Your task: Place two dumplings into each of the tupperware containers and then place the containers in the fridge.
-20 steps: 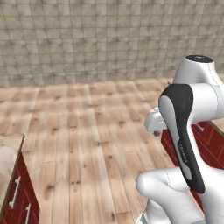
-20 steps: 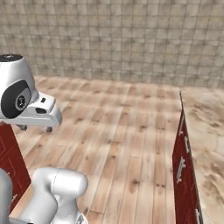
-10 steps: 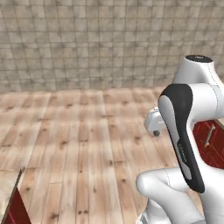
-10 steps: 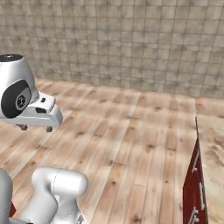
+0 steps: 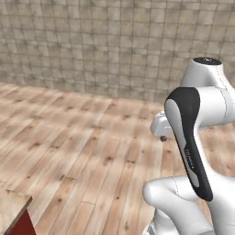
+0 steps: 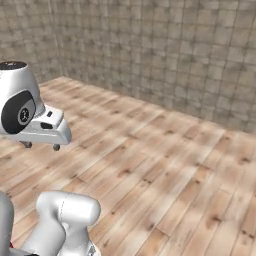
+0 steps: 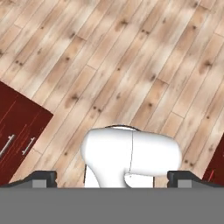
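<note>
The tool (image 7: 112, 177) stands with its jaws spread as wide as they go and nothing between them; its two dark fingertips (image 7: 40, 177) rise at the bottom corners of the hand view, pointing down at the floor. Beneath them runs a wooden plank floor (image 7: 131, 65), pale and knotted. Dark red cabinet fronts (image 7: 17, 127) with slim metal handles (image 7: 28, 145) sit at the left edge of the hand view, and another red panel (image 7: 216, 166) at the lower right. In the left base view a corner of a counter (image 5: 11, 213) over a red cabinet shows at the lower left. A grey-beige tiled wall (image 6: 165, 50) closes the floor on the far side.
</note>
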Robot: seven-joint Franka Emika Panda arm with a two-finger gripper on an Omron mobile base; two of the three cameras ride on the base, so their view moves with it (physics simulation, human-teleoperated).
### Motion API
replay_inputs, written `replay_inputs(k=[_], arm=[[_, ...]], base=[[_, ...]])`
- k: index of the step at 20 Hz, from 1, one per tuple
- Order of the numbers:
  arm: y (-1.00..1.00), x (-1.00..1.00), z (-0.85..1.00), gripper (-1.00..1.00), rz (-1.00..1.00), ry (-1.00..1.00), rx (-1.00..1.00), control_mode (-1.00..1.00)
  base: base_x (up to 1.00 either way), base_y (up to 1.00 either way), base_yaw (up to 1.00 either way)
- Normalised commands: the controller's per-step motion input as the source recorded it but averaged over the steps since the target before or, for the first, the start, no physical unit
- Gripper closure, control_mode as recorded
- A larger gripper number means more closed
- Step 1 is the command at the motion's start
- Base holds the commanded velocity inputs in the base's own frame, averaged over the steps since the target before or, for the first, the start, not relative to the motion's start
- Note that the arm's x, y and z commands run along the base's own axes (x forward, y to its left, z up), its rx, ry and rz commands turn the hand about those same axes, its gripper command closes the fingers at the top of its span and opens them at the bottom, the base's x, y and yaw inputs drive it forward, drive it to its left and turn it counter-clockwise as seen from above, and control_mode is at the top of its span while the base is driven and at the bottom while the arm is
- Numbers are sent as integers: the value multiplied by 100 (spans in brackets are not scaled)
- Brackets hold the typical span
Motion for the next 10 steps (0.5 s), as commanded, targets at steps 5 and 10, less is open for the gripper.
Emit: replay_inputs(k=[5,10], arm=[[0,0,0,-100,0,0,0,100],[0,0,0,-100,0,0,0,100]], base=[[100,-25,73],[100,-27,70]])
